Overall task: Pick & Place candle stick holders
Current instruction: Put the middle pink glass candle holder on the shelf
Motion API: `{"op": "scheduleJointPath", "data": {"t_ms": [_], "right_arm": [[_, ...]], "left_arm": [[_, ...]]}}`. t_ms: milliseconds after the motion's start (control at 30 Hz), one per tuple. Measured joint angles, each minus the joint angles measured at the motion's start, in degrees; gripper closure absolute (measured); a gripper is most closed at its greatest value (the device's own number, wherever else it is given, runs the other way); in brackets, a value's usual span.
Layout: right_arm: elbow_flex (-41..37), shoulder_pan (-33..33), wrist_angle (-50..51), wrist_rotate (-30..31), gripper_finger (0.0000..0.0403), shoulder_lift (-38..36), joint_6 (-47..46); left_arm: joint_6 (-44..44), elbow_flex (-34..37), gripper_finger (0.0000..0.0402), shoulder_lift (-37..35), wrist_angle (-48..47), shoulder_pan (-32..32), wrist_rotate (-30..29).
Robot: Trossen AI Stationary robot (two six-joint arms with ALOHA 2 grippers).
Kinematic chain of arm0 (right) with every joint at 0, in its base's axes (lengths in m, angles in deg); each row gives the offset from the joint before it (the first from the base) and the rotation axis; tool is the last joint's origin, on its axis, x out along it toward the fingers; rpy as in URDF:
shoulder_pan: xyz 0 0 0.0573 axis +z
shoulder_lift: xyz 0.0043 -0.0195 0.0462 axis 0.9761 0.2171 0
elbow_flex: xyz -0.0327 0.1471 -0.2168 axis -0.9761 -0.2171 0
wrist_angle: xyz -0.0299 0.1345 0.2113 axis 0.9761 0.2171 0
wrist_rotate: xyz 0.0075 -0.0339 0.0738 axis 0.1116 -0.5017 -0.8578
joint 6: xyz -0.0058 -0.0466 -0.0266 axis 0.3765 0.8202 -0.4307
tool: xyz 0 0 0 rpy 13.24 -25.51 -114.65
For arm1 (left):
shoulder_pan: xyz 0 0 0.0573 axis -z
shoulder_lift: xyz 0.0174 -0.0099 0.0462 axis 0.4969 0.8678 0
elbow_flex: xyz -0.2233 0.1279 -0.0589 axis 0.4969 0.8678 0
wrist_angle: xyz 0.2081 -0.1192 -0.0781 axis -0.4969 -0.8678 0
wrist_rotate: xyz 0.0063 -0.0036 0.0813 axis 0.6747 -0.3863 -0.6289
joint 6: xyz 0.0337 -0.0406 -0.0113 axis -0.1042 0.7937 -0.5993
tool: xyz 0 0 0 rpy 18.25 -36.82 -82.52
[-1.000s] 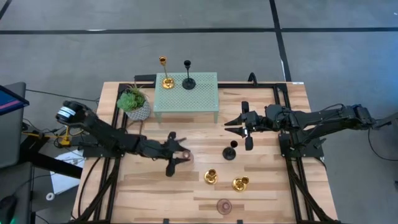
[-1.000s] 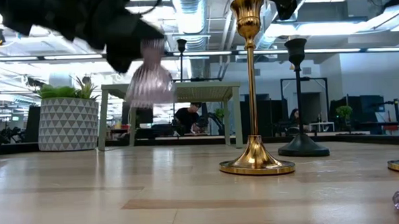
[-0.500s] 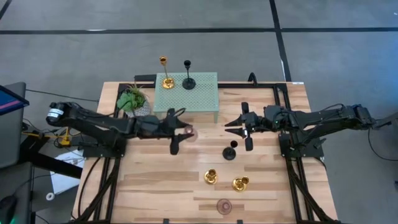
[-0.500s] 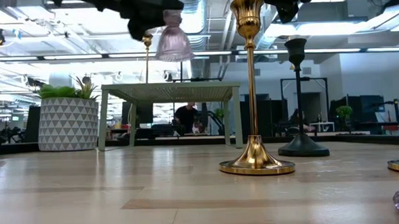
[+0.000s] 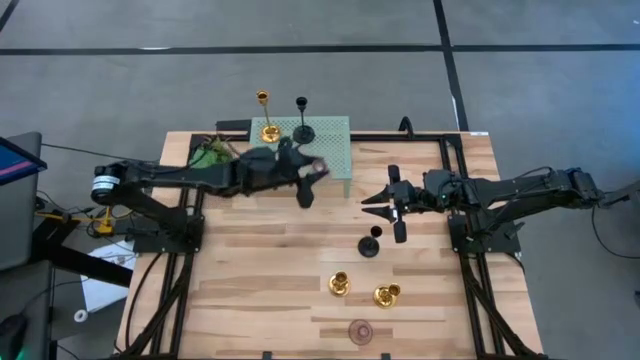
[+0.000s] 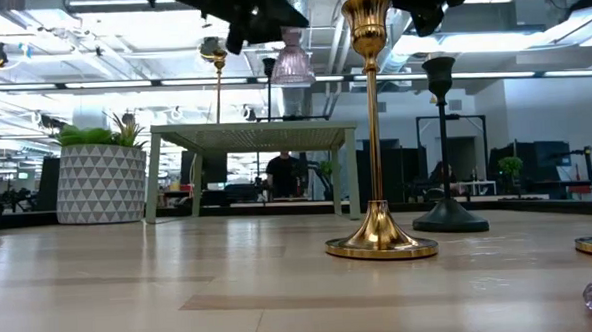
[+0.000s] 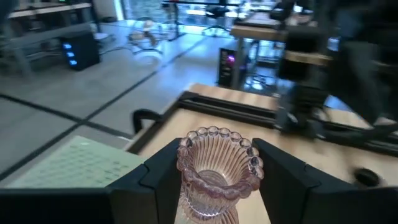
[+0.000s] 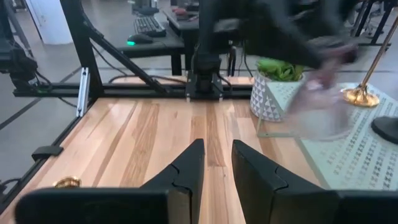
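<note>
Candle stick holders: I count seven. My left gripper (image 5: 312, 172) clamps one pink holder (image 5: 318, 168) above the green stand (image 5: 335, 150), where one gold (image 5: 267, 130) and one black (image 5: 303, 132) sit. On the table (image 5: 250, 290): one black (image 5: 370, 245), two gold (image 5: 339, 285), one pink (image 5: 360, 331). My right gripper (image 5: 385, 203) hovers empty, fingers narrowly parted.

Bare wooden slat table (image 5: 250, 290) left and front, tall gold candle holder (image 5: 267, 128) and black candle holder (image 5: 303, 130) crowd rear of pale green perforated stand (image 5: 335, 140), stand's front half free
</note>
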Motion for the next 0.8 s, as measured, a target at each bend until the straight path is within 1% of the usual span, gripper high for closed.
{"op": "scheduleJointPath", "data": {"t_ms": [100,200,300,400,600,667,800], "right_arm": [[0.00,0.00,0.76,-0.01,0.0328,0.00,0.00],[0.00,0.00,1.06,0.00,0.0328,0.00,0.00],[0.00,0.00,1.65,0.00,0.0328,0.00,0.00],[0.00,0.00,2.01,0.01,0.0328,0.00,0.00],[0.00,0.00,2.84,0.01,0.0328,0.00,0.02],[0.00,0.00,3.33,-0.01,0.0328,0.00,0.02],[0.00,0.00,3.50,0.01,0.0328,0.00,0.02]], "left_arm": [[0.11,-1.56,0.0227,2.04,0.02,-3.28,0.03],[2.24,-2.75,0.0227,4.22,0.05,-6.27,2.88],[3.50,-3.70,0.0227,6.60,2.08,-8.48,3.97],[3.61,-4.58,0.0227,9.07,4.69,-9.55,4.04],[3.52,-7.74,0.0227,13.32,5.60,-9.53,4.08],[3.51,-8.42,0.0227,14.58,5.73,-9.52,2.83],[3.03,-8.83,0.0227,16.22,5.52,-9.57,-2.16]]}}
